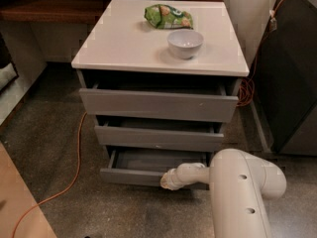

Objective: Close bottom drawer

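Observation:
The bottom drawer [133, 175] is the lowest of three grey drawers in the white-topped cabinet [119, 53]. It stands pulled out, and its grey tray interior [158, 158] shows. My white arm [237, 192] reaches in from the lower right. My gripper [168, 179] is at the drawer's front panel, right of its middle, touching or nearly touching it. The gripper's tip is visible.
The middle drawer [158, 138] and top drawer [158, 104] are also partly pulled out. A white bowl [185, 43] and a green snack bag [167, 16] lie on the cabinet top. An orange cable [74, 167] runs across the floor at left. A dark cabinet [292, 73] stands at right.

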Robot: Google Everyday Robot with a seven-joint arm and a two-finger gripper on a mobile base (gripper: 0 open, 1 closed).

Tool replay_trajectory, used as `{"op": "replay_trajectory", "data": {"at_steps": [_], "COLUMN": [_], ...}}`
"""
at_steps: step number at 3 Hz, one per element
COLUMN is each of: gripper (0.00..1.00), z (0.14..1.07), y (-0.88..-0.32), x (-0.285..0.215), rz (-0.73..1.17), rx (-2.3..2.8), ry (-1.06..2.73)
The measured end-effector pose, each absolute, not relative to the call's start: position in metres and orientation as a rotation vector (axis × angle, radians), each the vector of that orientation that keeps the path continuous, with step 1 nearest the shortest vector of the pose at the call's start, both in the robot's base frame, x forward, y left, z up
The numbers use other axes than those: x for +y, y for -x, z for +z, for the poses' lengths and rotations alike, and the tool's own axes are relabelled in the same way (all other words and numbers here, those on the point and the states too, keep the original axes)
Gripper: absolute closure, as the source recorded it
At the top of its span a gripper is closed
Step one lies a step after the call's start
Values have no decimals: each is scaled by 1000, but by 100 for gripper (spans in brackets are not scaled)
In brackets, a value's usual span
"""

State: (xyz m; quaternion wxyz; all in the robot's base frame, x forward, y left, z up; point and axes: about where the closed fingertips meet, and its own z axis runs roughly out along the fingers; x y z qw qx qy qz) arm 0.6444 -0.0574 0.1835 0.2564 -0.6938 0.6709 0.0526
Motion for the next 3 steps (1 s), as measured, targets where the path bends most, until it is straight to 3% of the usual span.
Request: {"op": "replay_trajectory", "data": {"at_steps": [3], "gripper": [100], "z": [184], "y": [-692], "x": [-52], "rz": [111], "rx": [1728], "ry": [1840]}}
